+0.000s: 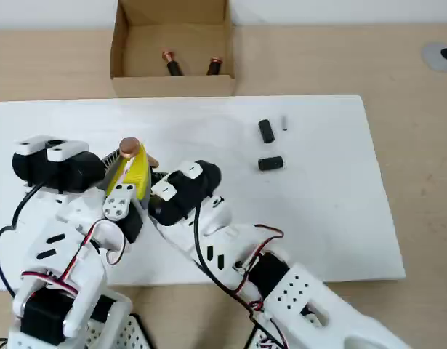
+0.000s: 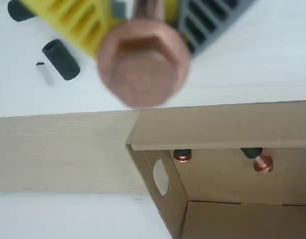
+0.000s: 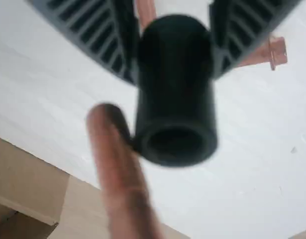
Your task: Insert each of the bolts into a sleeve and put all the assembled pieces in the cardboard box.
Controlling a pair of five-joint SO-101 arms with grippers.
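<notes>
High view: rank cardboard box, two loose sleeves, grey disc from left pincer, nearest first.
1. Cardboard box, just beyond the left pincer.
2-3. Far sleeve, near sleeve, on the white sheet: too close to call.
4. Grey disc, far right table edge.

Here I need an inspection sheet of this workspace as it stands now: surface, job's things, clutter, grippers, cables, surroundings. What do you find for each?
Surface: white board on a wooden table.
Job's things: cardboard box holds two assembled pieces; two loose sleeves and a spare bolt lie on the board.
Clutter: small grey pin beside the loose sleeves.
Grippers: left gripper shut on the held bolt; right gripper shut on the held sleeve, its open end beside that bolt's shank.
Cables: wires run in loops along both arms.
Surroundings: grey disc set in the table.
</notes>
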